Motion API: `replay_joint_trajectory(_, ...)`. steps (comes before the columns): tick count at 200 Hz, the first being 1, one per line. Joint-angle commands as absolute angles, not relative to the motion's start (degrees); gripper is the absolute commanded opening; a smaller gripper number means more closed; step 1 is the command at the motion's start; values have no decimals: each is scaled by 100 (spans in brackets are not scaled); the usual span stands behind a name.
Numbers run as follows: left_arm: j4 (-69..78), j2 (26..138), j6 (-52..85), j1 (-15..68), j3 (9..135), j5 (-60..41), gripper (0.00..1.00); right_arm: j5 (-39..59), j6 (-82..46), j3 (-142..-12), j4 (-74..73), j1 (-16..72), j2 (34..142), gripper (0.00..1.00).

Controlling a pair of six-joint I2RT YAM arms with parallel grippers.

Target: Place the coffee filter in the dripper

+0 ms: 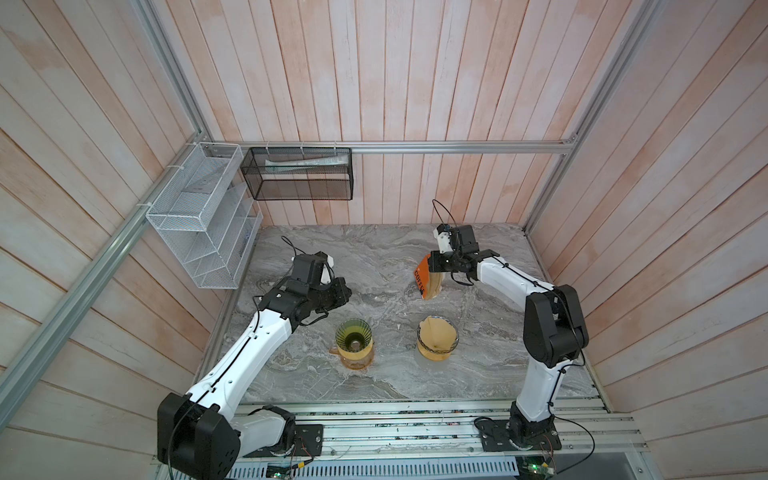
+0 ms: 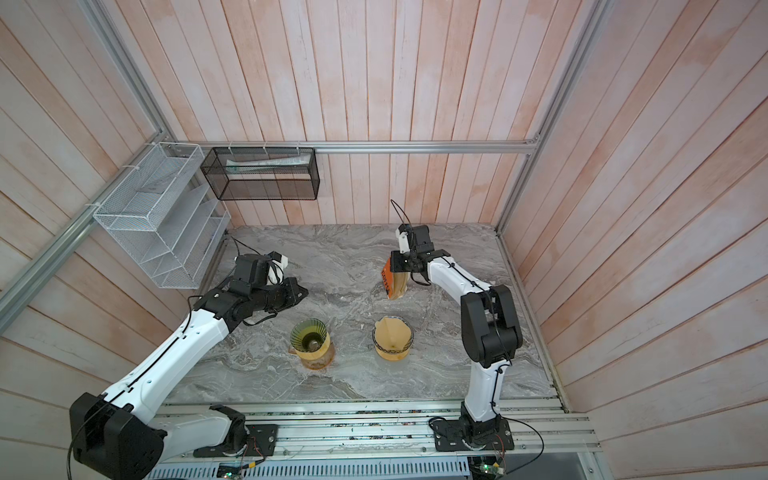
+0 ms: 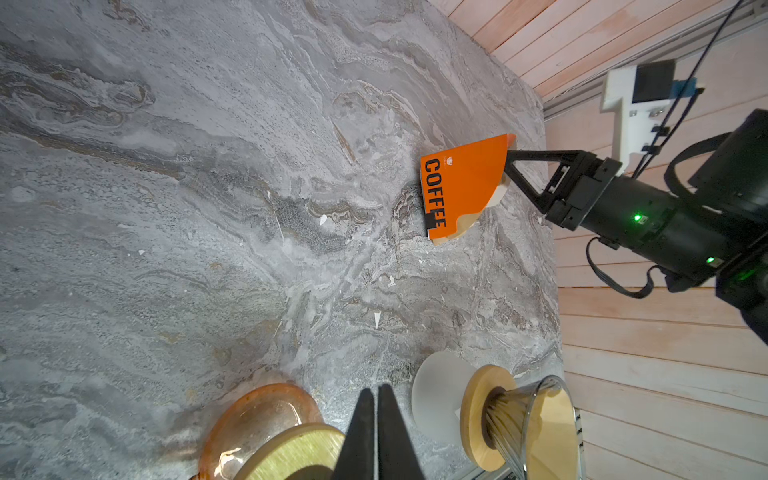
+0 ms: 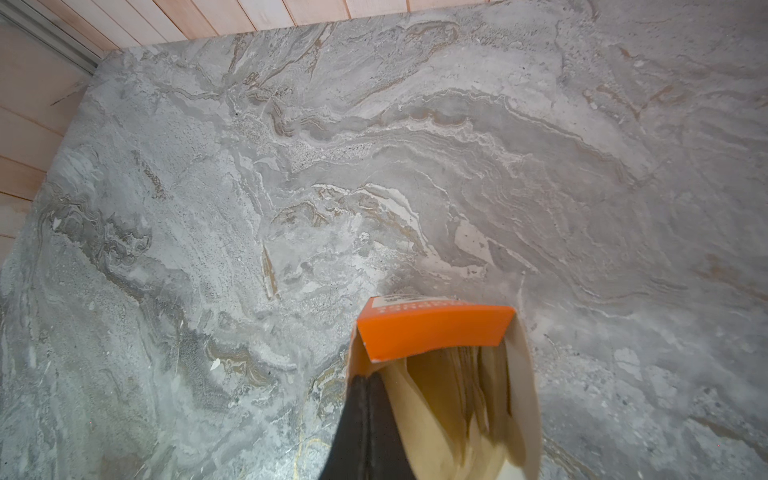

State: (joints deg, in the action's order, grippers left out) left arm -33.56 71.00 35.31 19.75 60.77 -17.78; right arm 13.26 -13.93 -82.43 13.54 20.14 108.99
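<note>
The right gripper (image 3: 508, 161) pinches the orange filter box (image 3: 461, 187) over the far table (image 3: 208, 208). Only the right wrist view shows spare filters (image 4: 465, 374) inside. The left gripper (image 3: 376, 395) hovers with its jaws pressed together. In both top views, a coffee filter (image 1: 434, 333) sits in the near-right dripper (image 1: 454, 344).

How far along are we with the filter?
Done: a paper filter sits in the clear dripper. In hand: the right gripper is shut on the orange filter box. Remaining: the green dripper is empty; the left gripper is shut, holding nothing.
</note>
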Motion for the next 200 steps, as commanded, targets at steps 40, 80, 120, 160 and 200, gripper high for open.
replay_joint_trajectory(40, -3276, 6935, 3441, 1934, 5959, -1837, 9, 930, -1334, -8457, 1616, 2247, 10984, 0)
replay_joint_trajectory(80, -3292, 6909, 3402, 1908, 5915, -1828, 9, 881, -1386, -8455, 1635, 2311, 11008, 0)
replay_joint_trajectory(120, -3287, 6839, 3375, 1890, 5872, -1832, 9, 851, -1401, -8534, 1731, 2377, 11057, 0)
replay_joint_trajectory(160, -3268, 6743, 3366, 1856, 5785, -1837, 9, 809, -1422, -8484, 1740, 2450, 11052, 0)
replay_joint_trajectory(200, -3254, 6652, 3360, 1835, 5714, -1837, 9, 809, -1491, -8484, 1749, 2491, 11118, 0)
